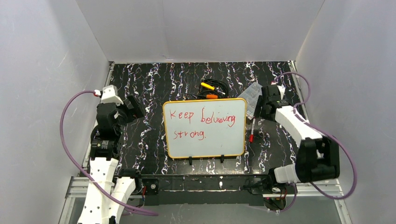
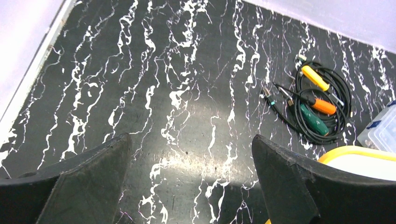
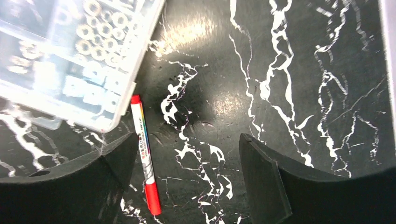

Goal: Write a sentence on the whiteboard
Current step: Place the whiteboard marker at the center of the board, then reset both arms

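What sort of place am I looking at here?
Probably a lab robot test cell: two arms bolted to a marble-patterned table, plain white walls boxing it in, and a whiteboard and marker laid out.

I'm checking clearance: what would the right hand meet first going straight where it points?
The right hand, open, would likely meet bare table first; the red marker lies beside that line. Depth is unclear.

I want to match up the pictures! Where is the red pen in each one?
Top external: the red pen lies just right of the whiteboard.
Left wrist: not in it.
Right wrist: lower left, just below the clear plastic box.
Shared landmark: the clear plastic box, also seen from the top and at the left wrist view's right edge.
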Motion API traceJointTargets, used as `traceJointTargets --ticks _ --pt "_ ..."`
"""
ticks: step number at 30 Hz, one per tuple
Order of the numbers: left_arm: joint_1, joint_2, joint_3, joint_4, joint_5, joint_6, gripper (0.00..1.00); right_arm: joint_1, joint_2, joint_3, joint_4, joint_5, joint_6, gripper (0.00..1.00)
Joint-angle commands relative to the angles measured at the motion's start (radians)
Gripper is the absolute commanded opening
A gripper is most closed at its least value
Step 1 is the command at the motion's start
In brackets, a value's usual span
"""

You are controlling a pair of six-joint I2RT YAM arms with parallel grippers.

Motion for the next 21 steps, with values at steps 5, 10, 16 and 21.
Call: traceJointTargets --ticks 5,10,16,21 --pt "0.005 -0.122 -0.049 0.058 -0.019 0.029 0.98 -0.004 -0.38 -0.074 0.244 -0.081 -0.132 0.87" --pt "0.005 -0.178 -0.077 0.092 0.0 0.043 0.98 -0.004 -0.639 -0.202 0.41 -0.17 -0.219 0.87" --pt "0.004 -0.185 -0.08 0.094 0.01 0.05 0.98 -0.005 -0.731 -0.234 0.462 -0.21 -0.235 0.87" --pt "0.005 -0.183 -0.083 0.094 0.028 0.056 0.98 -0.004 -0.73 -0.217 0.448 -0.214 -0.236 0.87"
